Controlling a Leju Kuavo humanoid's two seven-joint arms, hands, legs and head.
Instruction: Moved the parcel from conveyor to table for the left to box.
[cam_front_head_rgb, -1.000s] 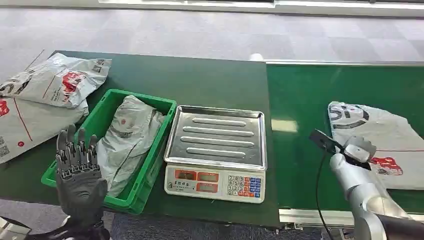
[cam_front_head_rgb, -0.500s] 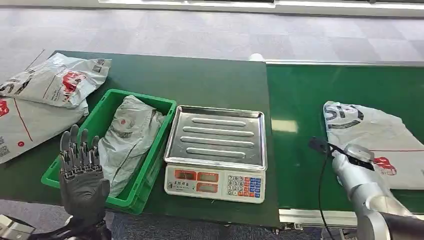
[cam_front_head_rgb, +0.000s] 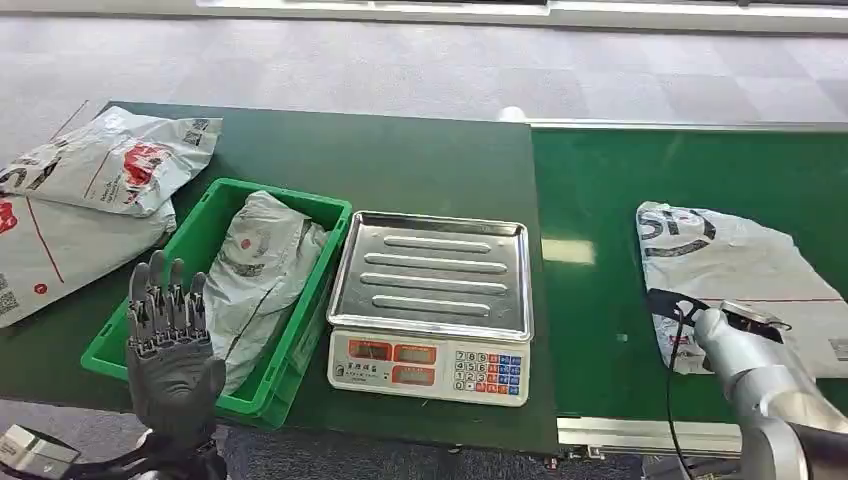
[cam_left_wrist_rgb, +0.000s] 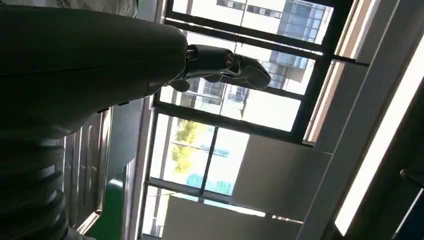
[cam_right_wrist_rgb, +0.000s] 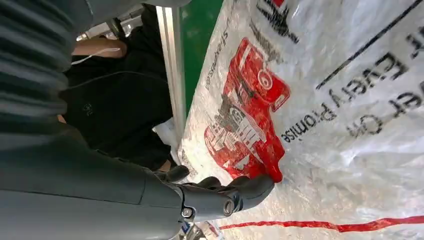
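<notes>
Left of the scale (cam_front_head_rgb: 431, 300), two bags (cam_front_head_rgb: 85, 195) lie beside the green bin (cam_front_head_rgb: 200, 228). The left hand (cam_front_head_rgb: 172, 345) is raised before the bin, fingers apart, holding nothing. Right of the scale, the parcel (cam_front_head_rgb: 740, 275) lies on the conveyor (cam_front_head_rgb: 600, 250); the right hand (cam_front_head_rgb: 735, 335) rests on its near edge, grip unclear.

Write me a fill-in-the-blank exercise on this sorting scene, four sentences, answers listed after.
1. The parcel beside the right hand lies on the green ____.
2. The green crate holds one grey ____.
3. The steel-topped scale has ____ on its tray.
4. The left hand is raised with its fingers pointing ____, holding nothing.

Missing words: conveyor; parcel; nothing; up
</notes>
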